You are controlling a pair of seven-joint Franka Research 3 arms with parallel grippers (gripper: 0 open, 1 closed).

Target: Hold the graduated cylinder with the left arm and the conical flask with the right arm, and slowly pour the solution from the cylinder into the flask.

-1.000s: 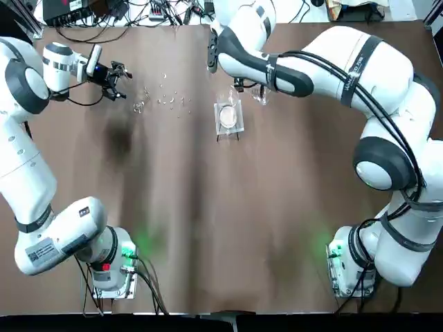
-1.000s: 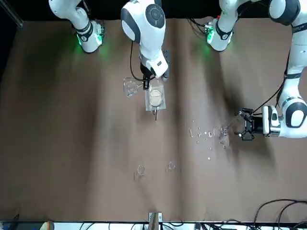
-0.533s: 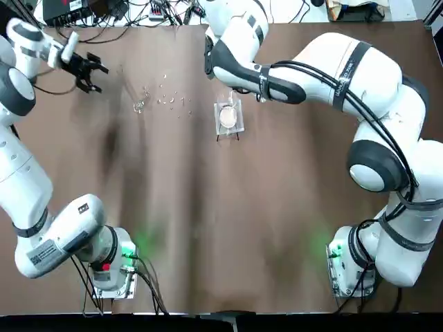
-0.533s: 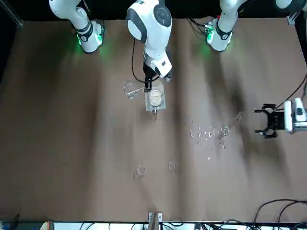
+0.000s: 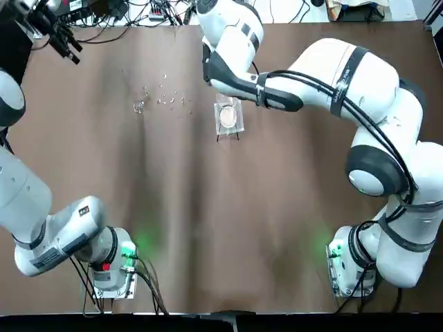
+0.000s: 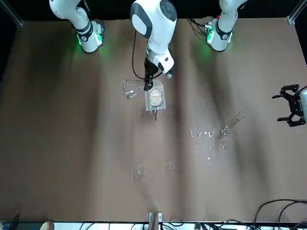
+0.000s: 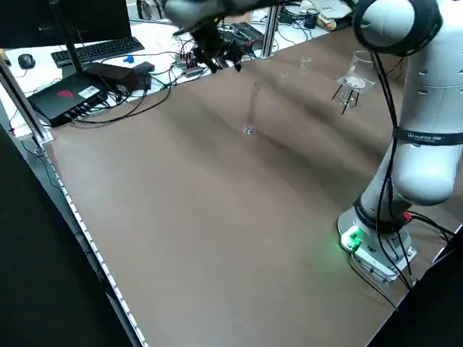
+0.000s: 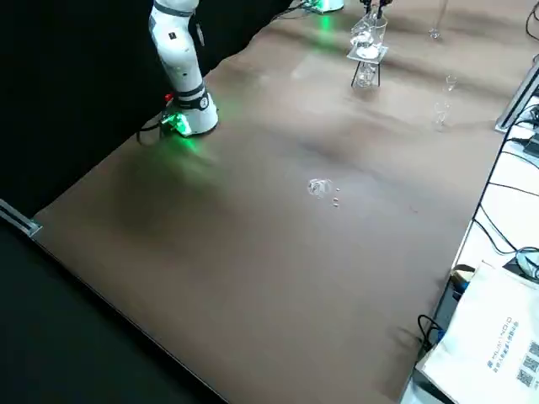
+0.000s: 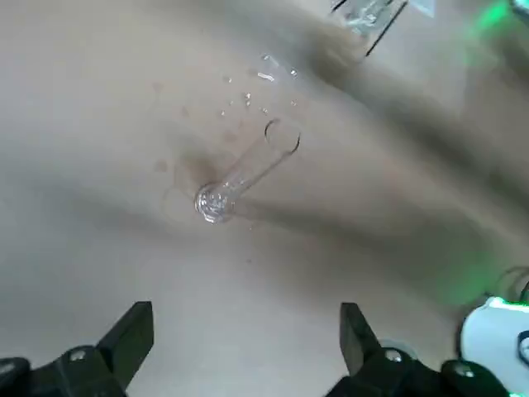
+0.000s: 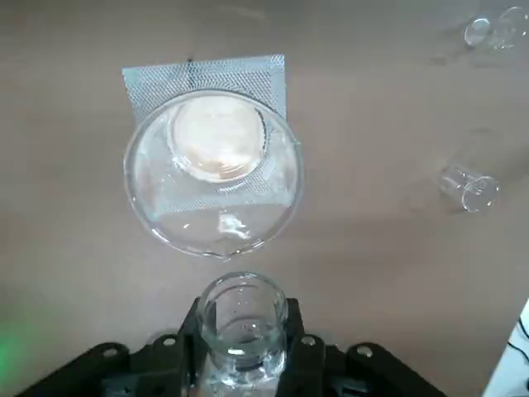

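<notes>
The graduated cylinder point(image 6: 231, 121) stands upright on the table, its foot point(image 9: 213, 203) among tiny glass specks. My left gripper point(image 5: 59, 39) hangs open and empty near the table's far left corner, well away from the cylinder point(image 9: 248, 169); its wide-spread fingers point(image 9: 132, 335) frame bare table. Over the middle back of the table my right gripper point(image 6: 147, 86) is shut on the neck of the conical flask point(image 6: 129, 89), which is tilted beside the clear square stand point(image 6: 155, 98). The right wrist view has the flask's neck point(image 10: 244, 318) between the fingers. From above, the right arm point(image 5: 235, 48) hides the flask.
The stand with its white disc point(image 5: 228, 117) sits at the table's middle back. Glass specks point(image 5: 169, 100) are scattered right of the cylinder. Two small glass vials point(image 6: 140, 170) point(image 6: 171, 166) stand farther from the robot. Cables and a keyboard point(image 7: 101, 49) lie beyond the table's edge.
My left gripper pulled back from the cylinder and swung out to the far left corner, leaving the cylinder standing on the table. The right arm shifted slightly with the flask.
</notes>
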